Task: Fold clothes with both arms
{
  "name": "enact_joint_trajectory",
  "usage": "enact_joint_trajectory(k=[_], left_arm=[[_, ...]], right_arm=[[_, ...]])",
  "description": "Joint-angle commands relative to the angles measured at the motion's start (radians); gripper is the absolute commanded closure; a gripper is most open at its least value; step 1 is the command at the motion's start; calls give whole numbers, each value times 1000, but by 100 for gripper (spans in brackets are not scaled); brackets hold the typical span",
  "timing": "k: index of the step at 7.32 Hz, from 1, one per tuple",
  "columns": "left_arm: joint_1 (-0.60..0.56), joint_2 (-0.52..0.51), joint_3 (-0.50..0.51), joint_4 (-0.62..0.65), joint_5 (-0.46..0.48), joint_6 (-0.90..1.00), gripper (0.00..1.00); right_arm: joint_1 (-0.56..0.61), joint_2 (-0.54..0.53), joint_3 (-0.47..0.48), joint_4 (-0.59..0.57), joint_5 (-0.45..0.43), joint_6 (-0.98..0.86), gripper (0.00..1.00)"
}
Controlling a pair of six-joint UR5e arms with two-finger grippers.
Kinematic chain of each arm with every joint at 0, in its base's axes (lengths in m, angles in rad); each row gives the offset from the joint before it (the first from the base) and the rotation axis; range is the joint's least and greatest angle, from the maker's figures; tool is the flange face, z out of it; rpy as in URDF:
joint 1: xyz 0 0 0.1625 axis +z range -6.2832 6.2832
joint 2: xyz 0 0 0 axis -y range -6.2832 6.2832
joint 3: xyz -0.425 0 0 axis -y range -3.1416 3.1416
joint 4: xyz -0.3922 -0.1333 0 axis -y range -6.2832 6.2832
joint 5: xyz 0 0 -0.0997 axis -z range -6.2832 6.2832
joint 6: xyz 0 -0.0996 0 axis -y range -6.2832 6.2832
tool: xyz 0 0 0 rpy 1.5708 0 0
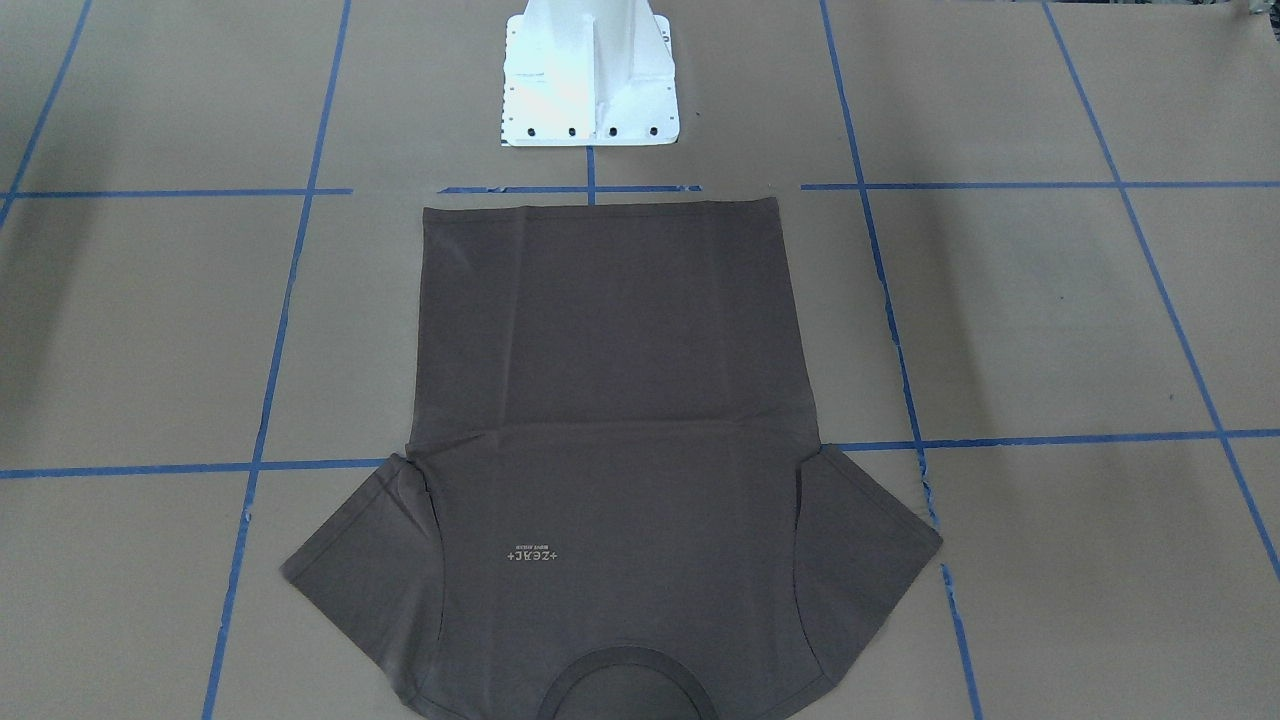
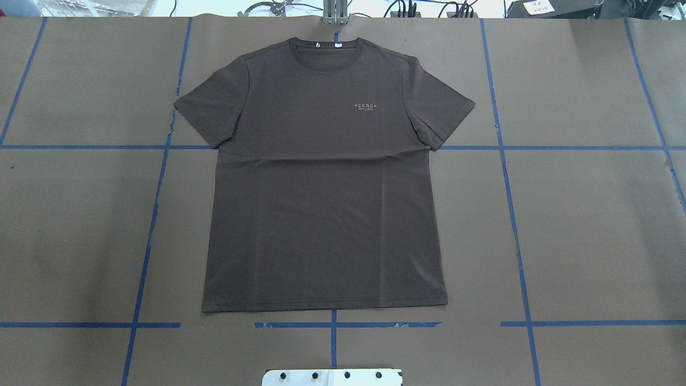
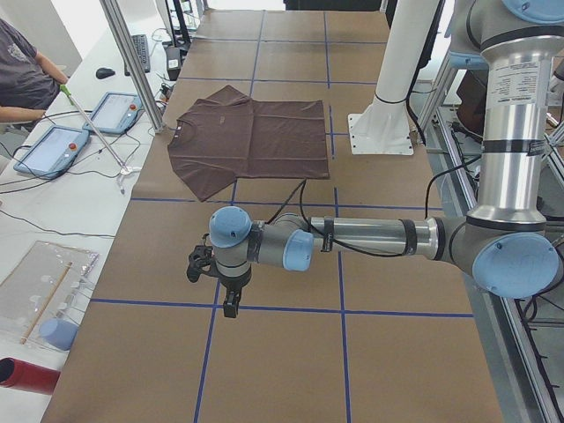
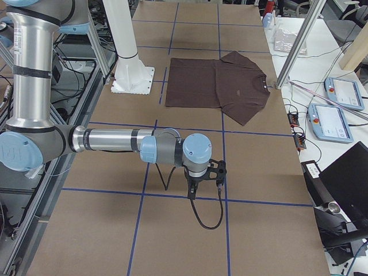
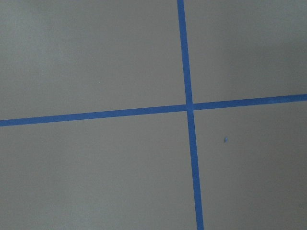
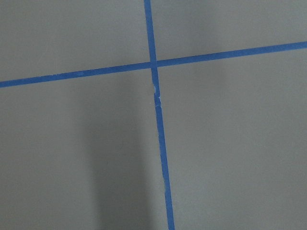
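Here the T-shirt lies flat, well apart from left gripper and right gripper (openness: cannot tell).

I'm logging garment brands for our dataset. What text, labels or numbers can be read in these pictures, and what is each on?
"+ZE..+", plus signs at both ends, last letters unclear: chest logo on the T-shirt.
Smaller line under that logo: too small to read.
White neck tags: too small to read.
Sticker on the left arm: blurred.
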Motion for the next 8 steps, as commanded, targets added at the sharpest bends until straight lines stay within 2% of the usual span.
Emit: enact_joint_trajectory(k=[1,2,3,4,5,6,7,8], left_arm=[[0,0,0,-1,-1,0,0],[0,-3,-9,-3,-3,6,0],[2,-18,-83,2,11,0,0],[2,-79,-117,-1,-4,-2,0],[14,-147,-113,-9,-5,1,0],[81,-185,-116,-59,-6,-3,0],[103,-196,-118,-118,-9,-101,0],[147,-254,-101,-231,-8,-237,0]], right_arm=[[0,0,0,6,2,-9,0],[0,3,0,8,2,1,0],[-5,29,-1,10,8,0,0],[-35,67,-33,89,10,0,0],[-52,101,-111,282,37,3,0],[-95,195,-204,390,40,91,0],[-128,310,-296,395,48,182,0],[-234,346,-306,405,44,216,0]])
